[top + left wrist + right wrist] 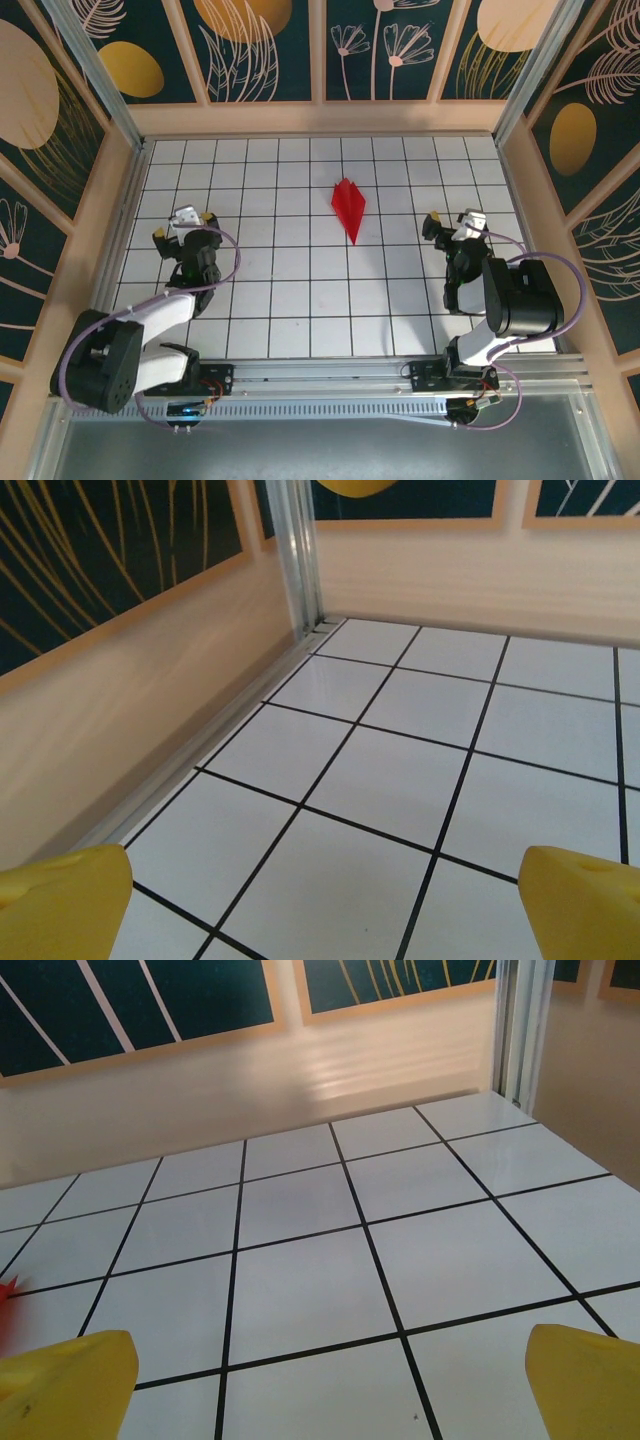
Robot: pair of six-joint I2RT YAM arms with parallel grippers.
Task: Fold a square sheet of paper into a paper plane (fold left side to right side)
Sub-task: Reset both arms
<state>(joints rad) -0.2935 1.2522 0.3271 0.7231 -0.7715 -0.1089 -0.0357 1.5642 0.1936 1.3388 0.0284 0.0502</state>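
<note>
Glossy white gridded table (280,300), leaf-print walls (270,50). From above: both arms crouch folded, left tool (184,224) and right tool (452,222) spread wide, empty. The paper plane (349,208), a slim red dart, lies flat between them, ahead, nearer the right tool. Left wrist: yellow pads (60,905) wide apart over tiles. Right wrist: the paper plane (4,1305) peeks in red, just left of the pads (60,1380).

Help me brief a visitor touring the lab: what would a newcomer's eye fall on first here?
The bright red paper plane stands out first, a slim dart lying alone on the white gridded table, toward the far side of centre. Next come the two arms flanking it, the left gripper and right gripper both open and apart from it. Around them rise dark walls with gold floral patterns.
</note>
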